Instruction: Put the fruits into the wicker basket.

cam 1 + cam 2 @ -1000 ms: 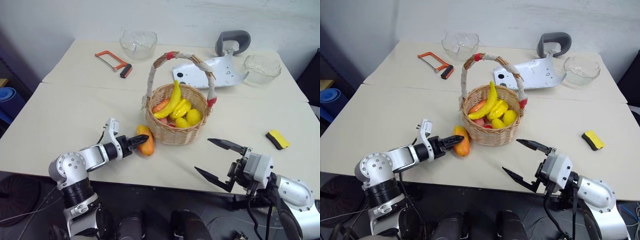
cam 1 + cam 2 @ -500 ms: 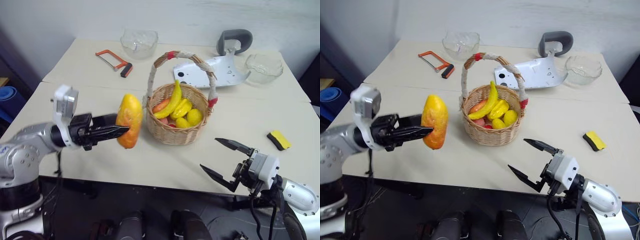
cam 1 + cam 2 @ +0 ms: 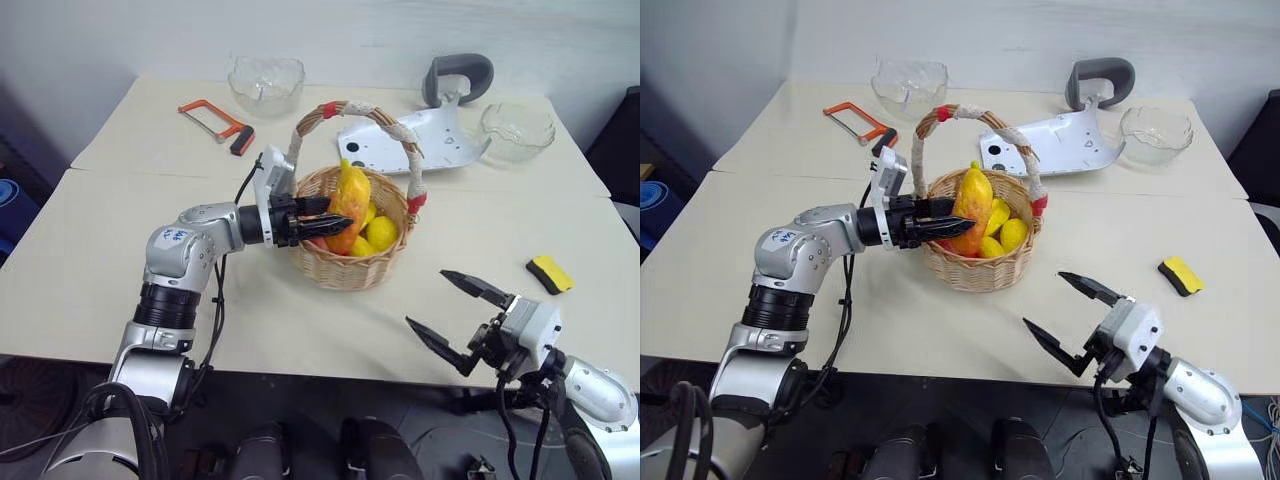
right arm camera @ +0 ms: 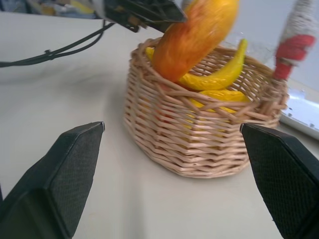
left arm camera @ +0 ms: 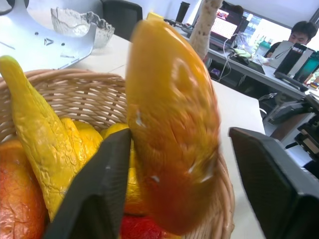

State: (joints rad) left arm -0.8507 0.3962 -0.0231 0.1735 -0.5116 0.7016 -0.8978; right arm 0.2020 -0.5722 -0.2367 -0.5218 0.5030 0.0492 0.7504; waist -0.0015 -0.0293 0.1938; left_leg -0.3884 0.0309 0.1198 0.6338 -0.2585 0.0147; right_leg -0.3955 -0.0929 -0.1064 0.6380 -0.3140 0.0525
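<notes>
The mango (image 5: 172, 129) hangs upright over the basket (image 3: 350, 268), between the fingers of the left claw (image 3: 322, 212) — jaws spread, one finger clear of it, so the grip looks let go. The risk: it lands on the banana (image 5: 37, 139) and rolls over the near rim. The left wrist view shows that gap; the head view shows the right claw (image 3: 458, 316) wide open, empty, well apart.

Two cream-coloured counters (image 3: 90, 260) stand pushed together, with a seam running across between them. A plain white wall (image 3: 330, 35) rises directly behind the far edge. The floor (image 3: 30, 390) below the near edge is dark. The left wrist view shows office desks with monitors (image 5: 227, 30) and a seated person (image 5: 301, 32).
</notes>
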